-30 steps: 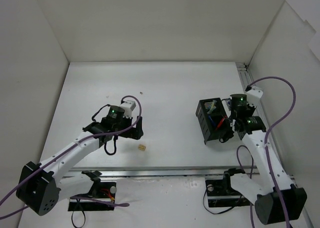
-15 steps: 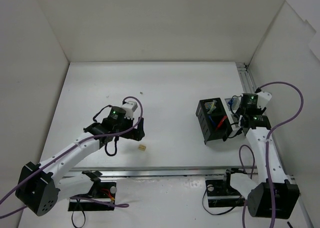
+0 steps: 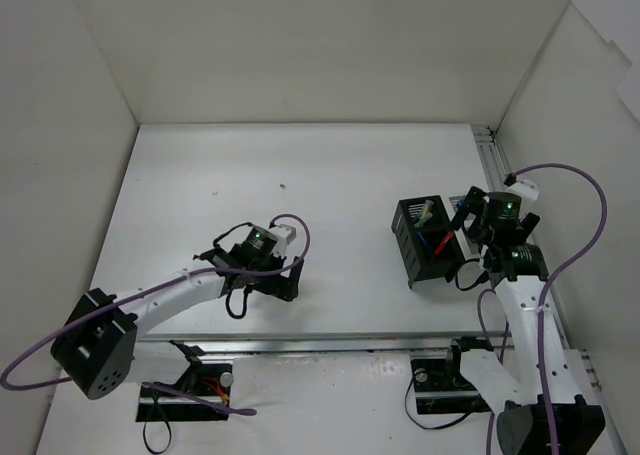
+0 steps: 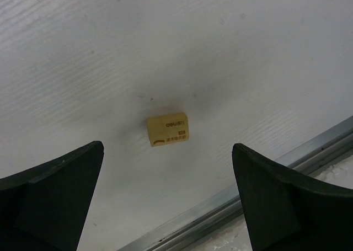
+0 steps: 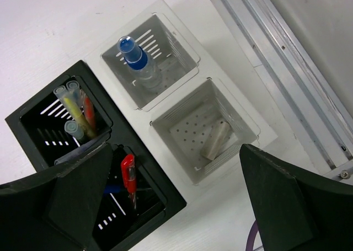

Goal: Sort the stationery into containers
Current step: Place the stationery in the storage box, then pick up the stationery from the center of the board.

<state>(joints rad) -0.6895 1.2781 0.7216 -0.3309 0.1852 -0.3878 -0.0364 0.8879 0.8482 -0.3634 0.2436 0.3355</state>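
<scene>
A small beige eraser block (image 4: 168, 129) with printed lettering lies flat on the white table, just beyond and between the open fingers of my left gripper (image 4: 168, 151). In the top view my left gripper (image 3: 265, 278) covers the eraser. My right gripper (image 5: 175, 149) is open and empty above the containers. The white slotted box (image 5: 237, 113) holds a blue-capped tube (image 5: 138, 58) in one compartment and a beige eraser (image 5: 215, 140) in the other. Beside it, the black mesh organiser (image 5: 171, 198) holds a red pen (image 5: 128, 171) and yellow, grey and orange pens (image 5: 77, 113).
A metal rail (image 4: 248, 190) runs along the table's near edge, close to the eraser. Another rail (image 5: 287, 69) borders the right side by the white box. White walls enclose the table (image 3: 330, 175). Purple cables (image 3: 575, 235) loop off both wrists.
My right gripper has opened above the containers. My left arm has moved right and toward the near edge, over the eraser.
</scene>
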